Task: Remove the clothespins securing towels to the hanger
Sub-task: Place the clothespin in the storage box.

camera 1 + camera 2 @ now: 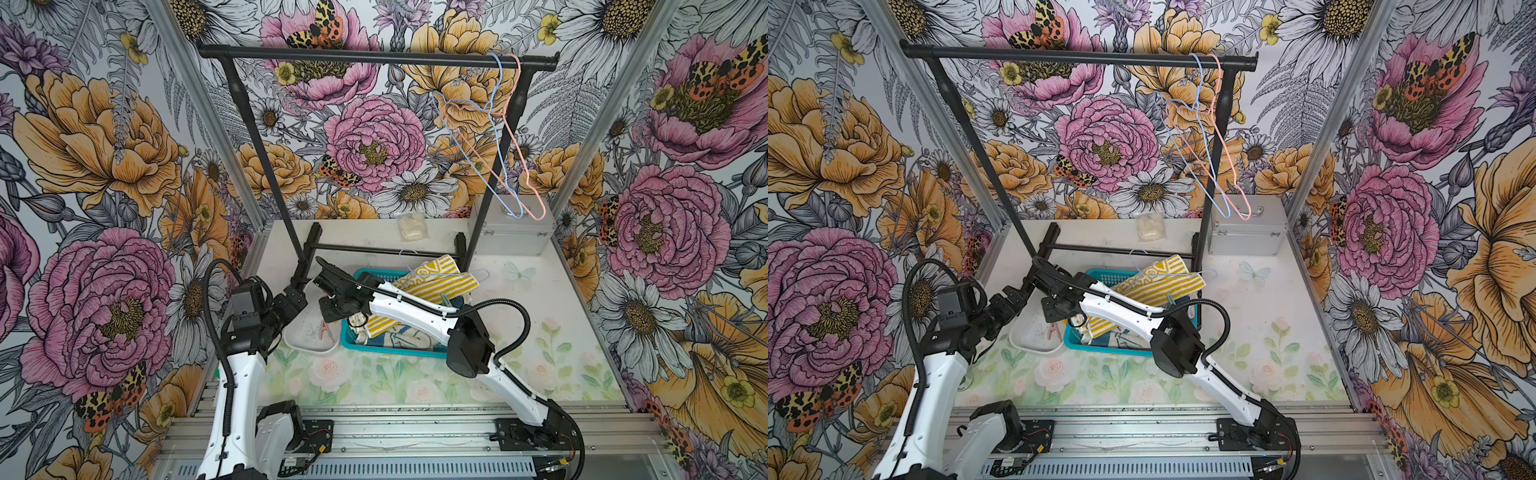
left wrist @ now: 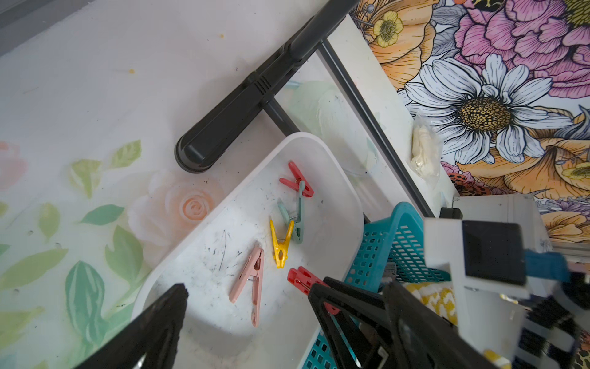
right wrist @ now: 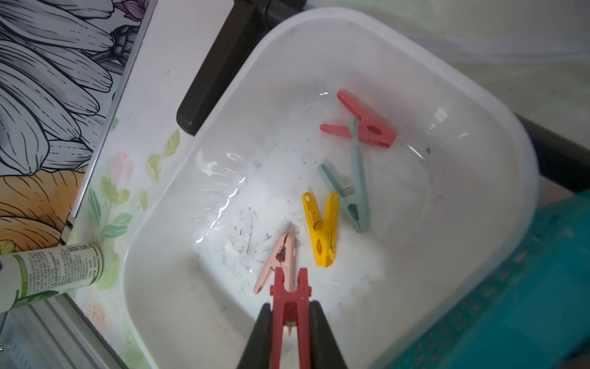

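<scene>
Above tub (image 3: 191,303), red clothespin (image 3: 276,313) clamped in right end effector (image 3: 290,308)

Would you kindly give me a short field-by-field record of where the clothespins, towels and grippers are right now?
right gripper: shut on red clothespin, above white tray
left gripper: open, empty, over the tray
tray contents: four loose clothespins, red, mint, yellow, pink
towels: heaped in teal basket, beside the tray
hanger: pale blue wire, lying on the towels
</scene>
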You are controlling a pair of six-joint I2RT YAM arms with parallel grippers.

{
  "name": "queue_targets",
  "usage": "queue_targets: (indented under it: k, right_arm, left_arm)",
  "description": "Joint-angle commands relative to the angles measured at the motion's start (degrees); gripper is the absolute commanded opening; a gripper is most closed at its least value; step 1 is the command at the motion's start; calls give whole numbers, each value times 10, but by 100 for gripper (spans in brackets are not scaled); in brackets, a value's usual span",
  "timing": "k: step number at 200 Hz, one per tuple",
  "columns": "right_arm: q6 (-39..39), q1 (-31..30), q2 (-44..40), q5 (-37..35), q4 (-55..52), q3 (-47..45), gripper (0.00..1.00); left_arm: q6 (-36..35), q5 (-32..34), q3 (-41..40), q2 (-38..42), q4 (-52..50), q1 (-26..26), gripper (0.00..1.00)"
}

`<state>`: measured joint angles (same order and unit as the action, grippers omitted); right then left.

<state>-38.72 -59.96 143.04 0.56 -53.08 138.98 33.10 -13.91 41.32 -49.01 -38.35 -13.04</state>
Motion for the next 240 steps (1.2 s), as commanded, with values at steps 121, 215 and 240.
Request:
queue_targets:
  k: [121,215,240]
  right_arm:
    - [15,35,-83,10,9,62,55]
    - [-43,108,-310,-52,26,-161,52]
    - [-74,138,-418,-44,66,-325,51]
  left_arm:
    - [-53,1,50,-2,-2,-10,99]
    - [-119,59,140,-48,1,166,98]
    - [-139,53,163,-93,25,246,98]
